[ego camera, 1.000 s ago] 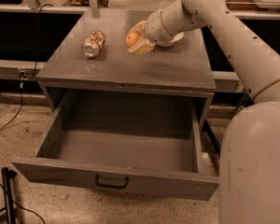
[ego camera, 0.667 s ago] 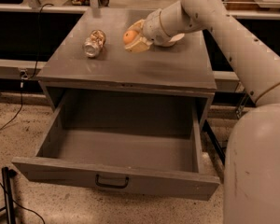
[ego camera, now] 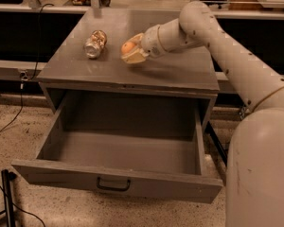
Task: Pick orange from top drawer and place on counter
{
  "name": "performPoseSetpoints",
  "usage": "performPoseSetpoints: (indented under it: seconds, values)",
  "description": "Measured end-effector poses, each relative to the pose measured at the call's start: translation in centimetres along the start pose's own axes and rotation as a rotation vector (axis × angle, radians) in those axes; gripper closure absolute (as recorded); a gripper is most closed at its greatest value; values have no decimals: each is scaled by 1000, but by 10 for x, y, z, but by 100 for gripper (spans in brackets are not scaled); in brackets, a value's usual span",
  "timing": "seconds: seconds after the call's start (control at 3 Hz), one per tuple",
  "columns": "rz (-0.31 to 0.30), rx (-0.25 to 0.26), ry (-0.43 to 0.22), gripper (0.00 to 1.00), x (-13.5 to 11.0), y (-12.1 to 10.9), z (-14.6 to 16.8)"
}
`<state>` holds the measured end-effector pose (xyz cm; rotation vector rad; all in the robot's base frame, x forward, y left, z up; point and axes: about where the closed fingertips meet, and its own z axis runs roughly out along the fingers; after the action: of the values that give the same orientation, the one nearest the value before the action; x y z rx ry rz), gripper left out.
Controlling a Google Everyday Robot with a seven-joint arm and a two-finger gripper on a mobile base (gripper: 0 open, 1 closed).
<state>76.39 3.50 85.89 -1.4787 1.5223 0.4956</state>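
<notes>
Camera view: cream tool (ego camera: 132,54) gripping small round orange fruit (ego camera: 128,47) is sinking leftward toward smooth grey desk (ego camera: 180,74), nearing release.

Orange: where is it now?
Camera view: the small round orange fruit is held in the tool over the middle of the flat grey counter, right of the silvery-gold metal can.

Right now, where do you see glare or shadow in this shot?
Camera view: a soft sheen on the counter in front of the can; the gripper, holding the orange at mid-counter, casts a faint shadow; the top drawer is dark along its back wall.
</notes>
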Motion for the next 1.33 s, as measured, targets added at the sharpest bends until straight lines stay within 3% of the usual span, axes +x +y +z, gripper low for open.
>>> performPoseSetpoints:
  seconds: [0.33,0.67,1.33]
  values:
    - [28,-13,-48,100,10,7,16]
    - [27,-19,-49,82,9,9,19]
    - [27,-29,-51,36,8,12,25]
